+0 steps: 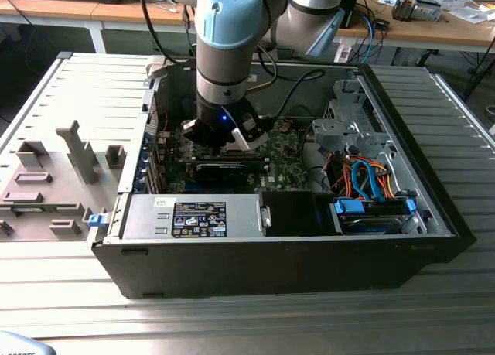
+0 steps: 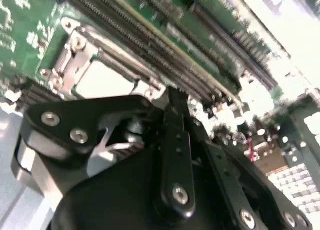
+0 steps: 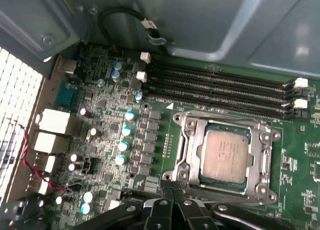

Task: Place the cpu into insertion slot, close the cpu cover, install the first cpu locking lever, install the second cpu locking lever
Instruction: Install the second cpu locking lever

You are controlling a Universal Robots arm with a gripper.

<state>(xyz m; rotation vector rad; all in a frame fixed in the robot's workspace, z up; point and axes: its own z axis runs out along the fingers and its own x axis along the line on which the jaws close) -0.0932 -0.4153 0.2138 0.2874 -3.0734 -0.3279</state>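
In the first wrist view the cpu [image 3: 225, 155] lies flat in the insertion slot [image 3: 183, 122], its silver-grey top showing through the window of the cpu cover [image 3: 263, 157]. The cover lies down flat over it. My gripper [image 3: 172, 191] sits just off the socket's edge with its black fingers drawn together, holding nothing that I can see. In the second wrist view one finger [image 2: 175, 120] points at the edge of the cover [image 2: 80, 49] around the cpu [image 2: 102, 79]. In the exterior view the gripper [image 1: 224, 138] hangs low inside the open computer case, over the green motherboard [image 1: 286, 162].
Long black memory slots [image 3: 220, 84] run beside the socket, and capacitors [image 3: 125, 135] stand on its other side. In the exterior view a silver power supply [image 1: 193, 216] and a drive cage with orange and blue cables [image 1: 363, 177] flank the board. A grey fixture tray [image 1: 54, 177] lies at the exterior view's left.
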